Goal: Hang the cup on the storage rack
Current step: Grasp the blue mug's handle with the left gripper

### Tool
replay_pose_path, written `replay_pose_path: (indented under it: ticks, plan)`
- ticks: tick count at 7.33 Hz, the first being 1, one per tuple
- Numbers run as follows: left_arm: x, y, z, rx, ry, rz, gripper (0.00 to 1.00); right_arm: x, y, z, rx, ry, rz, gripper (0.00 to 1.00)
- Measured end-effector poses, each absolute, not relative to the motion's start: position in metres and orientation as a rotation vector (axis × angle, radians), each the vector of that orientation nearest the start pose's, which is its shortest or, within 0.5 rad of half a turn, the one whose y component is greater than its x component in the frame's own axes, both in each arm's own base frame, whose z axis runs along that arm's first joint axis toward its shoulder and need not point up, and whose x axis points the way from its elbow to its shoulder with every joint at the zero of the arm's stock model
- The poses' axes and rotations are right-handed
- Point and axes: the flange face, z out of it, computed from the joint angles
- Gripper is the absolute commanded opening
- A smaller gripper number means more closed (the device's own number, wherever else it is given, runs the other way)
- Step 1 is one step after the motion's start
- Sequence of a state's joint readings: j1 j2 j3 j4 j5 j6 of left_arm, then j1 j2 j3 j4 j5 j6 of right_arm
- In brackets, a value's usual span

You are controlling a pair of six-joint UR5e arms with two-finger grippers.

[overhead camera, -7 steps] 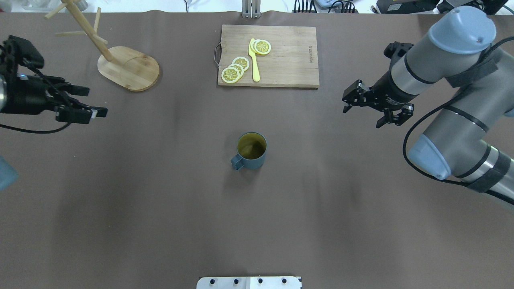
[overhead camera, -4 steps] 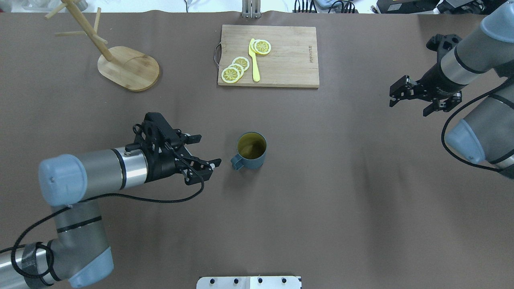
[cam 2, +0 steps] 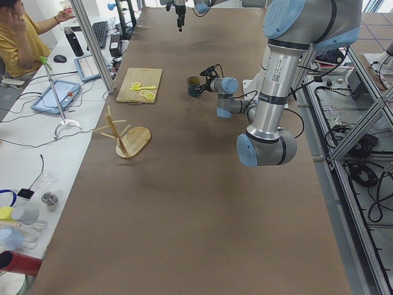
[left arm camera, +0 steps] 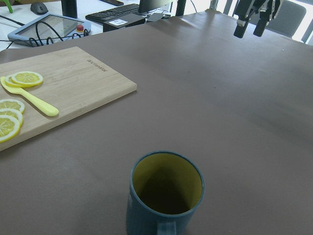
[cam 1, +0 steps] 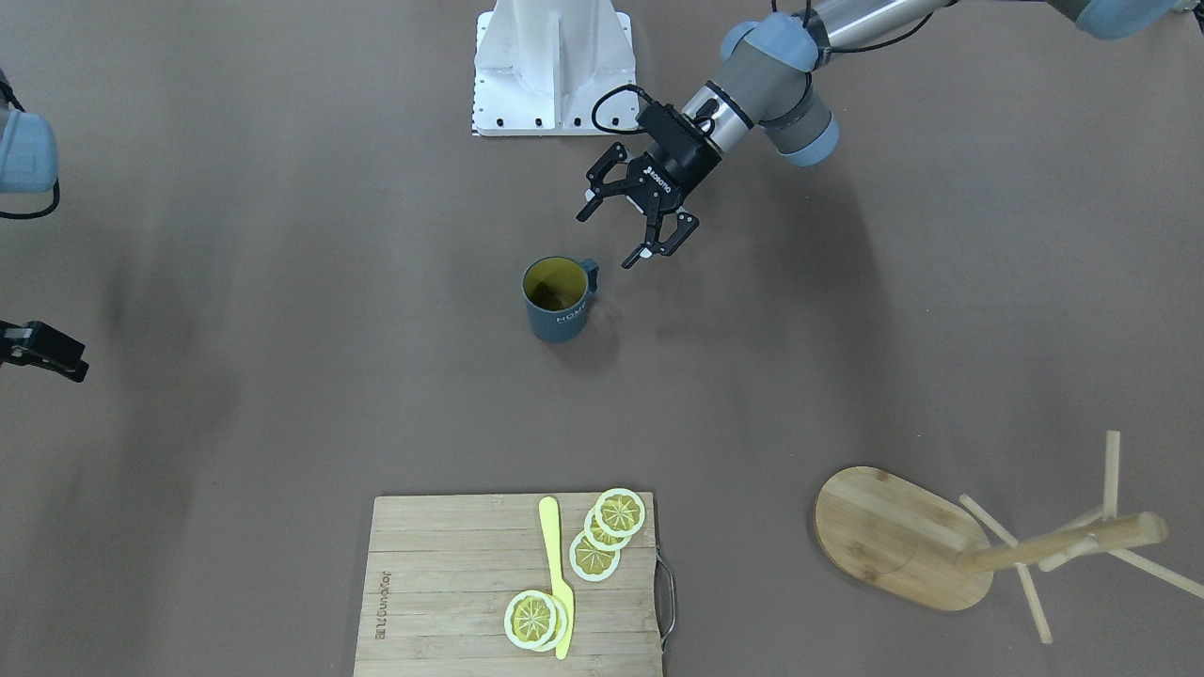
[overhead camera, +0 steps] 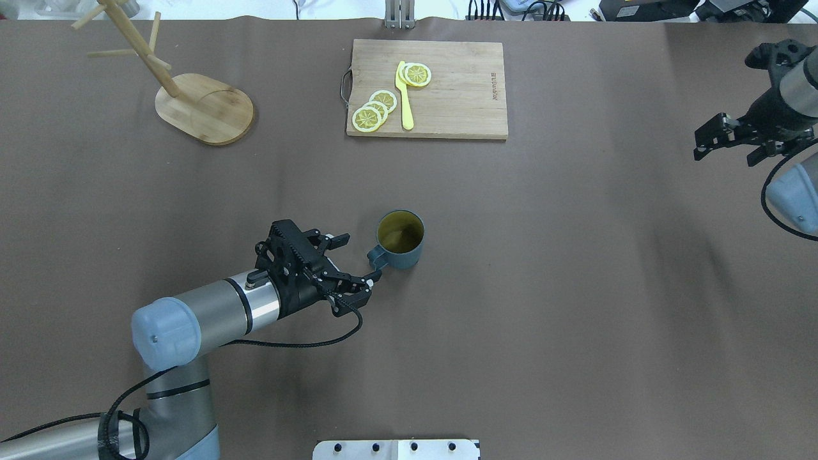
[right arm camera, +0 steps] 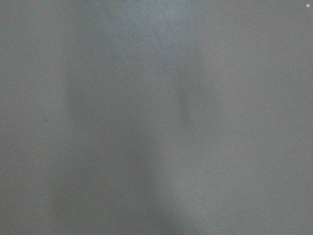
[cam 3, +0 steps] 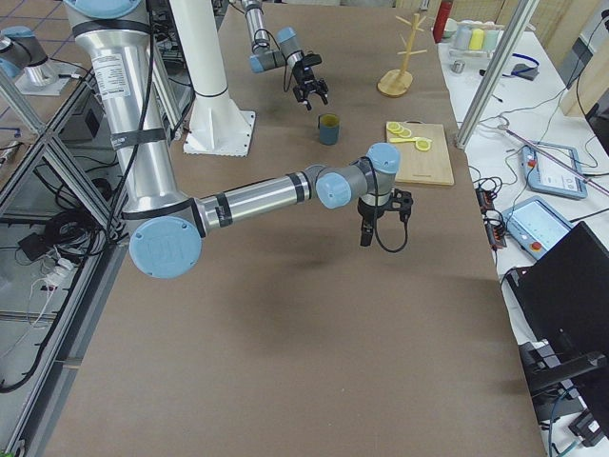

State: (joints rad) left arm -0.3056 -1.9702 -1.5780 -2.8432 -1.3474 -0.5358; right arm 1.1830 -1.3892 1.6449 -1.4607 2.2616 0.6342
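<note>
The cup (overhead camera: 401, 241), dark slate-blue with a yellow-olive inside, stands upright mid-table, its handle (overhead camera: 376, 258) pointing toward the robot's left. My left gripper (overhead camera: 362, 256) is open, above and just short of that handle, touching nothing. In the front-facing view the same left gripper (cam 1: 608, 239) hangs just beside the cup (cam 1: 557, 300). The left wrist view looks down into the cup (left arm camera: 166, 192). The storage rack (overhead camera: 206, 107) stands at the far left with bare pegs. My right gripper (overhead camera: 725, 155) is open and empty at the right edge.
A bamboo cutting board (overhead camera: 447, 96) lies at the far middle with lemon slices (overhead camera: 374, 110) and a yellow knife (overhead camera: 404, 96). Bare brown table surrounds the cup. A person (cam 2: 21, 37) sits at a side desk beyond the table. The right wrist view shows only blurred tabletop.
My left arm has swung in from the left edge toward the cup's handle, gripper still open. The right arm has drawn back to the right edge. The cup has not moved.
</note>
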Motion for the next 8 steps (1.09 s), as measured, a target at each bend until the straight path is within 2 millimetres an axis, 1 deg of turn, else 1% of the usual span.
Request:
replay_pose_path:
  ticks: [1,2,3,4,7,8]
  plan:
    - [0.546,-0.334,0.295,1.19,1.21,0.356,0.88,-0.133,-0.559,0.533,-0.021,-0.762,0.089,1.0]
    - [0.551,-0.336,0.299,1.194,1.208,0.353,0.85,-0.122,-0.559,0.544,-0.018,-0.76,0.076,1.0]
    - [0.554,-0.337,0.303,1.193,1.204,0.353,0.82,-0.116,-0.557,0.55,-0.017,-0.758,0.065,1.0]
    - [0.556,-0.337,0.305,1.191,1.2,0.355,0.77,-0.113,-0.556,0.553,-0.016,-0.757,0.06,1.0]
    - [0.559,-0.339,0.308,1.194,1.184,0.345,0.69,-0.111,-0.553,0.559,-0.019,-0.755,0.059,1.0]
    - [0.559,-0.339,0.309,1.196,1.179,0.34,0.69,-0.11,-0.551,0.562,-0.022,-0.754,0.06,1.0]
